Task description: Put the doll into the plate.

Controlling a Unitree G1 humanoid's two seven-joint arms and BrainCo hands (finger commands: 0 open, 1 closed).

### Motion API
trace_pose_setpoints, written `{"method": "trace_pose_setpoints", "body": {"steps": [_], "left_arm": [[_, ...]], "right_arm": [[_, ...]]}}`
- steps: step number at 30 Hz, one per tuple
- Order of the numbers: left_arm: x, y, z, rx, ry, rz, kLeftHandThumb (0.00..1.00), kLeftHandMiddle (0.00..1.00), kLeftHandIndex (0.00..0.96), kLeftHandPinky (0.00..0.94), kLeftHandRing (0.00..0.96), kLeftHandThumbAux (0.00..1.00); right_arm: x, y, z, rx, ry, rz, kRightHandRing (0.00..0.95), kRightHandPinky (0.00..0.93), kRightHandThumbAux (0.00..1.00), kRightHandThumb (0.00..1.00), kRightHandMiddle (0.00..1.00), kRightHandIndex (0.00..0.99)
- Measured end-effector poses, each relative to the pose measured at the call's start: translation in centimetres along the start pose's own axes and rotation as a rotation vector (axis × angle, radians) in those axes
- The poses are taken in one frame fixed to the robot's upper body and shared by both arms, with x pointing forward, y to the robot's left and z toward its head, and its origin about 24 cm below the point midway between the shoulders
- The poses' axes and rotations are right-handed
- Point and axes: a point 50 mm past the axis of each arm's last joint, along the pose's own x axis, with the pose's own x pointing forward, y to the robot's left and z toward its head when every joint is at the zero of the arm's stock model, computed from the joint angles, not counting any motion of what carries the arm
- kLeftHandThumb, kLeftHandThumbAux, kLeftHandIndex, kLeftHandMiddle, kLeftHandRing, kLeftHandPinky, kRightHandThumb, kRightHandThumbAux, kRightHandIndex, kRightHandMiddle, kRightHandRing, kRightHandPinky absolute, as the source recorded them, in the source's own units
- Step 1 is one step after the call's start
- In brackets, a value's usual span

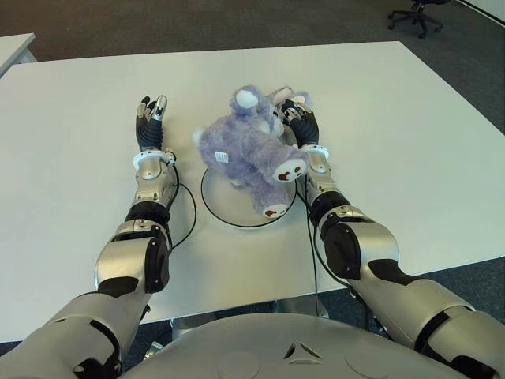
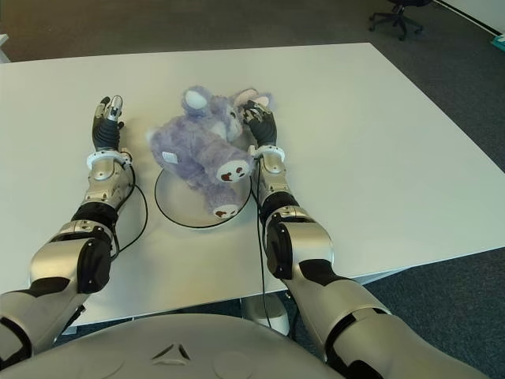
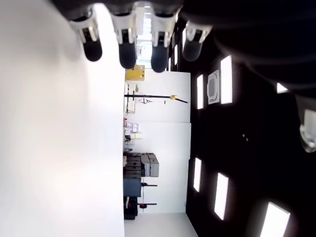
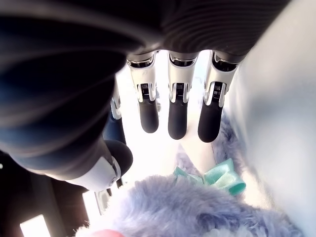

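A purple plush doll (image 1: 248,150) with white paws and ears lies across the white, black-rimmed plate (image 1: 225,207), its head toward the far side. My right hand (image 1: 300,122) sits against the right side of the doll's head. In the right wrist view its fingers (image 4: 177,118) are partly curled above the fur (image 4: 197,212) and a teal bow (image 4: 222,177), holding nothing. My left hand (image 1: 151,118) shows to the left of the doll, apart from it, with straight fingers (image 3: 127,49) and an empty palm.
The white table (image 1: 79,158) extends wide on all sides of the plate. Black cables (image 1: 189,209) loop beside each forearm near the plate. An office chair (image 1: 418,12) stands on the dark floor beyond the far right corner.
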Motion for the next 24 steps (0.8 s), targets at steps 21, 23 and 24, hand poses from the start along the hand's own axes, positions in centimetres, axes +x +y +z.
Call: {"method": "trace_pose_setpoints", "body": {"steps": [21,23,24], "left_arm": [[0.07,-0.51,-0.06,0.038,0.022,-0.018,0.0,0.087,0.015,0.0,0.053,0.434],[0.07,-0.52,-0.07,0.039,0.023,-0.019,0.0,0.088,0.014,0.0,0.054,0.438],[0.07,-0.52,-0.07,0.04,0.023,-0.019,0.0,0.088,0.013,0.0,0.054,0.443]], "right_arm": [[0.0,-0.01,0.0,0.0,0.0,0.0,0.191,0.256,0.734,0.68,0.181,0.399],[0.0,-0.01,0.0,0.0,0.0,0.0,0.191,0.256,0.734,0.68,0.18,0.399],[0.0,-0.01,0.0,0.0,0.0,0.0,0.191,0.256,0.734,0.68,0.18,0.399]]}}
